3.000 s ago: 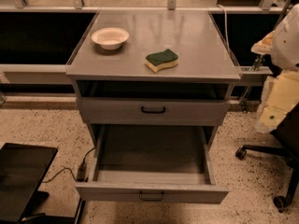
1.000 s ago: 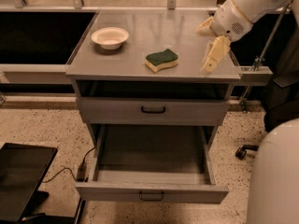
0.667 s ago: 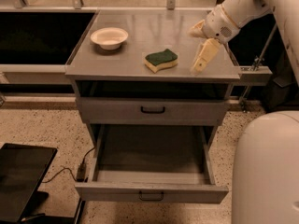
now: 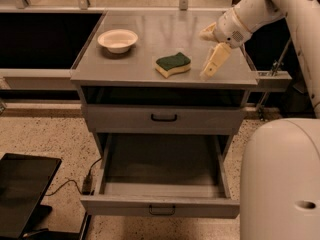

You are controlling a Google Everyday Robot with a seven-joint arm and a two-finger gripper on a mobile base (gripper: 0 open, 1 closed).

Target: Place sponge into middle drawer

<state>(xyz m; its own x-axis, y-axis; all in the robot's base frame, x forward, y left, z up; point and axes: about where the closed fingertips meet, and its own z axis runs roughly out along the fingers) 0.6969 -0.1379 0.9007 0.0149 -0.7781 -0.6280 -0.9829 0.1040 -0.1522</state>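
White bowl point(image 4: 118, 39) on cabinet top point(image 4: 155, 26)

No readable text, labels, numbers anywhere. Jaws over cabinet top point(image 4: 165, 34), right of sponge point(image 4: 173, 64).

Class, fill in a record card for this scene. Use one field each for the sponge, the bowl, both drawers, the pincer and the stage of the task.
Sponge: lies green face up on the cabinet top, right of the bowl
Bowl: white, upright, on the top's left side
Middle drawer: pulled open, sponge not in it
Upper drawer: shut
Pincer: open, at the top's right side, just right of the sponge, holding nothing
Stage: sponge not yet grasped
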